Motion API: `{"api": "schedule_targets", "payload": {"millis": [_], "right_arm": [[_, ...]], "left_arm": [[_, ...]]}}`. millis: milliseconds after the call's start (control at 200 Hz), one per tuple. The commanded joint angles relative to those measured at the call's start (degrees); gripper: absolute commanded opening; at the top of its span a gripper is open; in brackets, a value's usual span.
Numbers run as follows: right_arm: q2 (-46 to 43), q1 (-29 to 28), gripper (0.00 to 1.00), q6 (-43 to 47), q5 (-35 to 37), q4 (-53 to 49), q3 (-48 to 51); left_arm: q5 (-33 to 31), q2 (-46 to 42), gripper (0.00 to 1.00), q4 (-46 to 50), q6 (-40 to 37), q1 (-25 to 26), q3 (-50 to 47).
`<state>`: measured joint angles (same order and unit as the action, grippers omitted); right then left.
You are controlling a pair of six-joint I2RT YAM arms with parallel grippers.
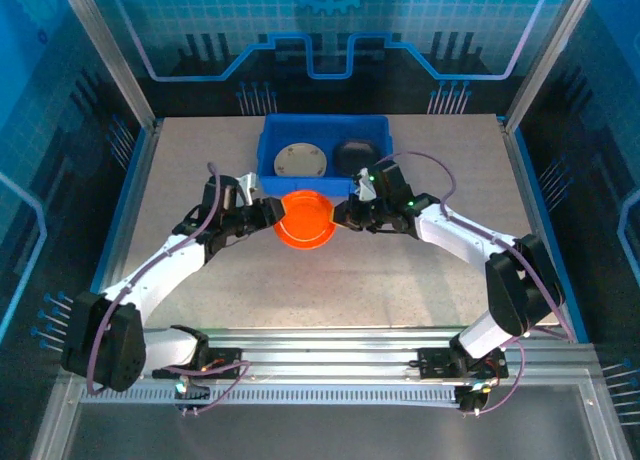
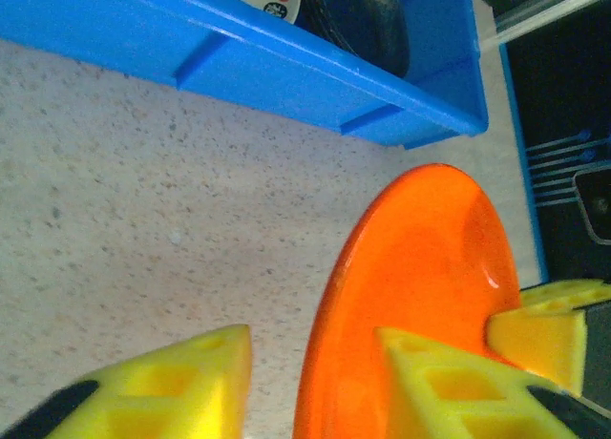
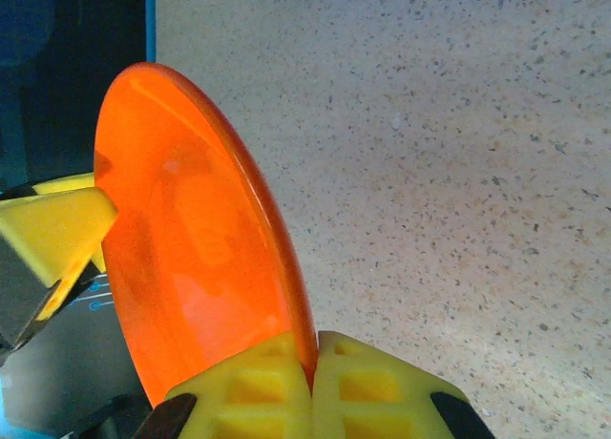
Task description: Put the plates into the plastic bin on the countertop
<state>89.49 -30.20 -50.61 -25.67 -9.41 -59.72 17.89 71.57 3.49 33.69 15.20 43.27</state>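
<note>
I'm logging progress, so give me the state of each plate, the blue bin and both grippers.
orange plate: held by its rim, outside the bin.
cream plate: lying in the bin, left side.
black plate: lying in the bin, right side.
blue bin: upright, two plates inside.
right gripper: shut on the orange plate's rim.
left gripper: open, astride the plate's opposite rim.

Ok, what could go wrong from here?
1. The right claw pinches only the thin rim of the orange plate; it could slip or swing.
2. The left claw straddles the rim with a gap at one finger; if the right lets go early, the plate may drop.
3. The bin already holds a cream plate and a black plate; this one could land crooked.
</note>
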Motion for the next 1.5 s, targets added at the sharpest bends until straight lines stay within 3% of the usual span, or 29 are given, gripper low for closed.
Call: {"api": "schedule_targets", "payload": {"millis": [0, 120, 170, 250, 315, 355, 395, 480, 505, 550, 595, 660, 795, 1101, 1261, 1381, 1496], "right_arm": [[-0.38, 0.41, 0.00, -1.32, -2.28, 3.11, 0.52], [0.15, 0.53, 0.00, -1.08, -2.21, 3.35, 0.15], [0.44, 0.67, 0.00, -0.63, -1.77, 3.19, -0.18], [1.00, 1.00, 0.16, 1.17, -0.57, 1.37, -1.30], [1.61, 1.37, 0.17, 1.98, 0.05, 0.87, -2.05], [1.91, 1.53, 0.14, 2.03, 0.06, 1.30, -2.23], [2.32, 1.76, 0.00, 1.92, 0.07, 1.45, -2.49], [2.62, 2.21, 0.00, 2.31, 1.67, 0.19, -3.59], [2.62, 2.41, 0.00, 2.44, 2.37, 0.01, -3.94], [2.87, 2.74, 0.00, 2.81, 3.84, -1.14, -5.31], [3.67, 3.15, 0.00, 3.65, 5.80, -2.94, -7.37], [5.09, 3.59, 0.00, 4.36, 8.02, -4.58, -10.62], [10.76, 4.46, 0.00, 6.02, 12.19, -8.63, -20.38], [29.51, 6.11, 0.00, 4.54, 9.95, -10.51, -43.85], [34.72, 6.62, 0.00, 1.50, 10.23, -5.54, -47.38], [37.03, 7.25, 0.00, -0.78, 9.61, 6.88, -44.41], [41.99, 7.95, 0.00, -2.67, 8.27, 7.90, -48.47]], "left_arm": [[2.52, 1.23, 0.24, -3.81, 1.71, 0.29, -0.93], [2.87, 1.89, 0.00, -4.23, 2.08, 0.27, -0.96], [3.05, 2.06, 0.00, -4.83, 2.48, 0.27, -1.16], [4.69, 2.24, 0.00, -7.79, 3.92, 0.27, -2.14], [6.23, 2.75, 0.00, -9.61, 5.07, 0.27, -2.32], [6.98, 3.19, 0.00, -10.35, 5.69, 0.27, -2.32], [7.14, 3.54, 0.00, -10.90, 6.02, 0.25, -2.30], [6.36, 3.58, 0.00, -10.18, 5.91, 0.27, -1.96], [5.90, 3.46, 0.14, -9.84, 5.74, 0.18, -1.82], [4.97, 2.94, 0.51, -9.18, 5.36, 0.22, -1.85], [3.66, 2.28, 0.78, -8.45, 5.00, 0.18, -1.89], [1.77, 1.04, 0.99, -8.01, 4.59, 0.09, -2.44], [0.64, -1.20, 0.99, -7.90, 4.13, -0.67, -3.14], [0.75, -2.49, 1.00, -10.36, 3.54, -2.17, -5.52], [0.26, -2.39, 0.99, -10.69, 2.85, -3.02, -6.17], [0.69, -2.52, 0.99, -11.26, 1.79, -3.72, -6.60], [1.02, -2.80, 0.99, -10.48, 0.74, -4.26, -6.43]]}}
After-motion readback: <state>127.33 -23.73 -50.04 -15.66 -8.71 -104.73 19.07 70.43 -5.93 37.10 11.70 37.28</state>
